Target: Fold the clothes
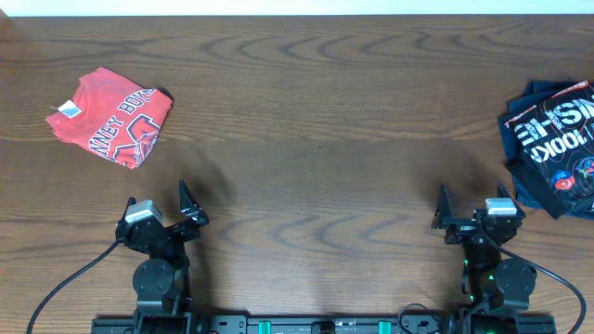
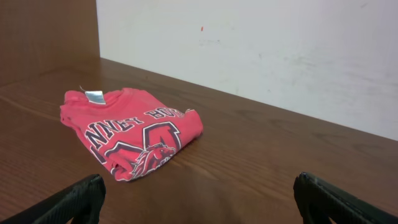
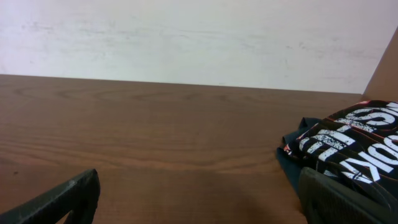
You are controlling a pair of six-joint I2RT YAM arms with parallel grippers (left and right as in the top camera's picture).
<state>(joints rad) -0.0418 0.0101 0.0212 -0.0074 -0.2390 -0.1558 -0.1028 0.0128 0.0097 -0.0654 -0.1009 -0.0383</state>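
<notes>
Left gripper point(image 1: 158, 197) at 7 o'clock, right gripper point(image 1: 473, 193) at 5 o'clock: both folded low, jaws wide apart, empty.

Red navy-lettered tee point(image 1: 113, 116); black jersey point(image 1: 560, 139), white lettering.

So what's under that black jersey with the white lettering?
Dark navy cloth pokes out beneath the black jersey, on the brown wooden table. How many pieces lie underneath is hidden.

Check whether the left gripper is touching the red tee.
Apart. The overhead view shows bare table between the left gripper and the red tee.
</notes>
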